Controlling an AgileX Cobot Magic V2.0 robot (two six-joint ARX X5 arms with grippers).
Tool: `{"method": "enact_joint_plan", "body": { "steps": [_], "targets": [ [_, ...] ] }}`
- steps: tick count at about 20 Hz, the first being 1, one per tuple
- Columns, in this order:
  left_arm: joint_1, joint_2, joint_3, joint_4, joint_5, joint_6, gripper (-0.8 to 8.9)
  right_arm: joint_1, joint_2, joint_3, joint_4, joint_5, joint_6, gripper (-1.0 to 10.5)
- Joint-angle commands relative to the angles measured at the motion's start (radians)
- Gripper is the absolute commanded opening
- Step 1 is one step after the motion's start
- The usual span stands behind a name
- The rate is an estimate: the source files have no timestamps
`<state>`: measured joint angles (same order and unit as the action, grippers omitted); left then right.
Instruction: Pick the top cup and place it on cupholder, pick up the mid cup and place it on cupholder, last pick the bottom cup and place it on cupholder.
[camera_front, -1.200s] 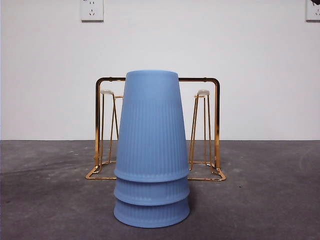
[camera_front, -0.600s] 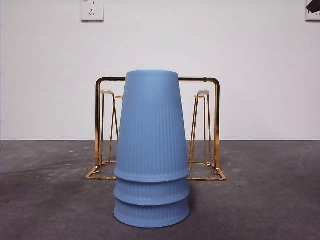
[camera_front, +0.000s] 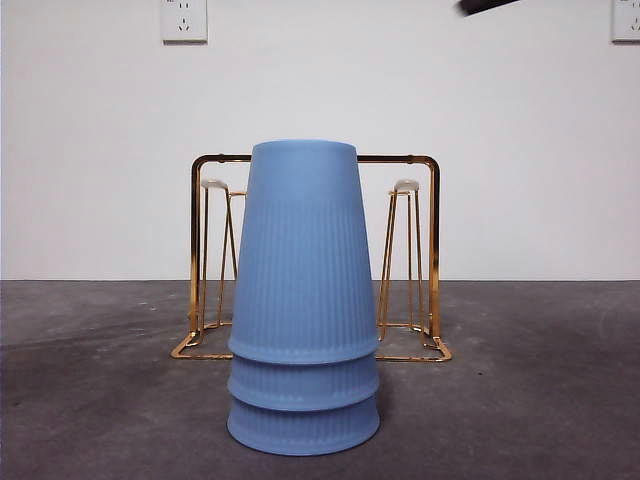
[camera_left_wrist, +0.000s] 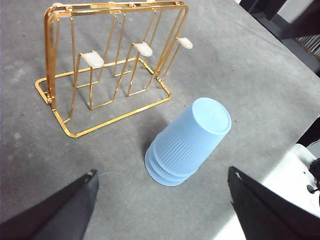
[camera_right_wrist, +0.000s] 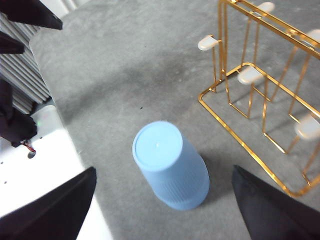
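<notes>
Top cup looks like matt, finely ribbed blue plastic; cupholder is glossy gold wire; table is rough, dull grey.

A dark tool has moved leftward overhead.

Grey table seen under everything, mottled and scuffed. Plain white wall behind it. Two white wall sockets mounted high: one upper left, one cut off at right edge.
</notes>
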<state>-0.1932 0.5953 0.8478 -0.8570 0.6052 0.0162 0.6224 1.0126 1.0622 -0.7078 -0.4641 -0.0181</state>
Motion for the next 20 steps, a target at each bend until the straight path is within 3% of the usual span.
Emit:
{"method": "enact_joint_plan", "body": {
  "steps": [1, 10, 20],
  "targets": [
    [-0.003, 0.005, 0.022, 0.011, 0.005, 0.017, 4.09, 0.059, 0.075, 0.019, 0.049, 0.033, 0.011, 4.3],
    [-0.003, 0.005, 0.022, 0.011, 0.005, 0.017, 4.09, 0.201, 0.281, 0.019, 0.159, 0.160, 0.010, 4.4],
    [-0.003, 0.005, 0.022, 0.011, 0.005, 0.017, 4.09, 0.233, 0.410, 0.019, 0.185, 0.204, 0.006, 4.5]
  ]
}}
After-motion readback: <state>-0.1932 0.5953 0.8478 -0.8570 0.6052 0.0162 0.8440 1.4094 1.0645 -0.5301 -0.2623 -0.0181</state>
